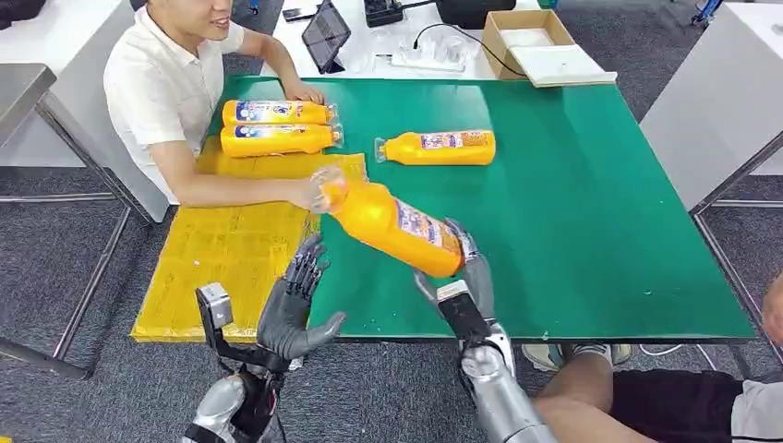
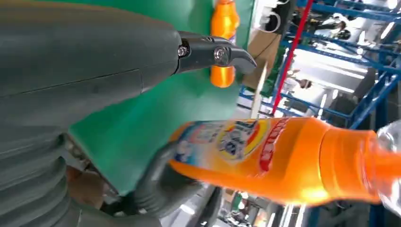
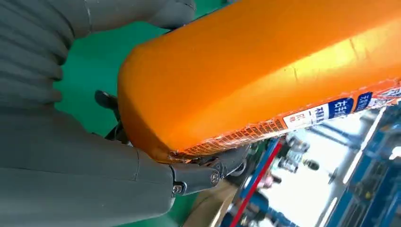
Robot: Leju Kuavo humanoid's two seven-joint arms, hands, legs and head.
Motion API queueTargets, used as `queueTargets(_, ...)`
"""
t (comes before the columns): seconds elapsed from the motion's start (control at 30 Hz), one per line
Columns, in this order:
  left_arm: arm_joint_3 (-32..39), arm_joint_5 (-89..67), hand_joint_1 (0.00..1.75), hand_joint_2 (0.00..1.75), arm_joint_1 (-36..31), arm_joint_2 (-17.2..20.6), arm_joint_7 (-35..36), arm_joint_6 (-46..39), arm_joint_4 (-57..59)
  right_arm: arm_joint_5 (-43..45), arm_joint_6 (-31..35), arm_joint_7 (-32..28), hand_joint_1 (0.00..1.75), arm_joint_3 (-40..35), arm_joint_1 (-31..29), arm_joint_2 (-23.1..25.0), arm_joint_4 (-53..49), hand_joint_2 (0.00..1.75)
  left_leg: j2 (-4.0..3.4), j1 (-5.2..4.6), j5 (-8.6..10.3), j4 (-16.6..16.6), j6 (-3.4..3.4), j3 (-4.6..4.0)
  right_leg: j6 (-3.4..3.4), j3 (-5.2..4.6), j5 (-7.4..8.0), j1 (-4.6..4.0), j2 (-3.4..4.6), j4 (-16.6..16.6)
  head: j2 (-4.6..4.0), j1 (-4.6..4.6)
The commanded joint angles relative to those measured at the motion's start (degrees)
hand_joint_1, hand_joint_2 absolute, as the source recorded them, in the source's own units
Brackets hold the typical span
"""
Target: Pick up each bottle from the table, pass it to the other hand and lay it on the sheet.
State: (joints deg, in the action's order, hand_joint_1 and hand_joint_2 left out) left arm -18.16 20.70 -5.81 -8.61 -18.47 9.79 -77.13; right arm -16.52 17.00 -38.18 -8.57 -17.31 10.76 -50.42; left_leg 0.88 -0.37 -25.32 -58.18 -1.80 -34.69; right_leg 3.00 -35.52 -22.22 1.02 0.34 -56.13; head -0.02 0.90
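While the right hand (image 1: 459, 277) grips the orange bottle's (image 1: 392, 226) base, bring the open, empty left hand (image 1: 297, 309) around its label, clamping before release

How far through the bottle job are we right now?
Done: two orange plastic bottles lie side by side at the far end of the yellow sheet. In hand: the right hand grips a third orange bottle by its base, tilted toward the open left hand; handover not yet made. Left: one orange bottle on the green table.
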Motion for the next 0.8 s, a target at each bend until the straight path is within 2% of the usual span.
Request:
queueTargets(0.03,-1.2,3.0,0.0,1.75,-5.3,-0.9,0.6,0.7,5.2,0.1,1.5,-1.8,1.75,-8.6,-0.6,3.2,4.7,1.75,-0.06,0.04,-0.03,0.0,0.07,0.11,-0.08,0.11,-0.01,-0.05,0.0,0.0,0.0,0.0)
queueTargets(0.1,-0.9,4.4,0.0,1.75,-5.0,-1.0,-0.8,0.6,3.4,1.2,0.0,-1.8,1.75,-10.4,-0.6,3.2,5.7,1.75,-0.07,0.07,-0.06,0.0,0.1,0.19,-0.1,0.19,-0.05,-0.08,-0.01,0.0,0.0,0.0)
queueTargets(0.2,-1.1,4.8,0.0,1.75,-5.6,-0.8,-1.2,0.3,1.7,0.7,1.7,-1.8,1.75,-12.5,-0.7,3.7,8.2,1.75,-0.07,0.09,-0.08,0.0,0.11,0.18,-0.11,0.19,-0.06,-0.1,0.0,0.0,0.0,-0.02)
queueTargets(0.8,-1.1,4.8,0.0,1.75,-5.6,-0.8,-1.2,0.3,1.7,0.7,1.7,-1.8,1.75,-12.5,-0.7,3.7,8.2,1.75,-0.03,0.06,-0.06,0.0,0.1,0.17,-0.11,0.18,-0.06,-0.07,-0.04,0.0,0.0,0.0)
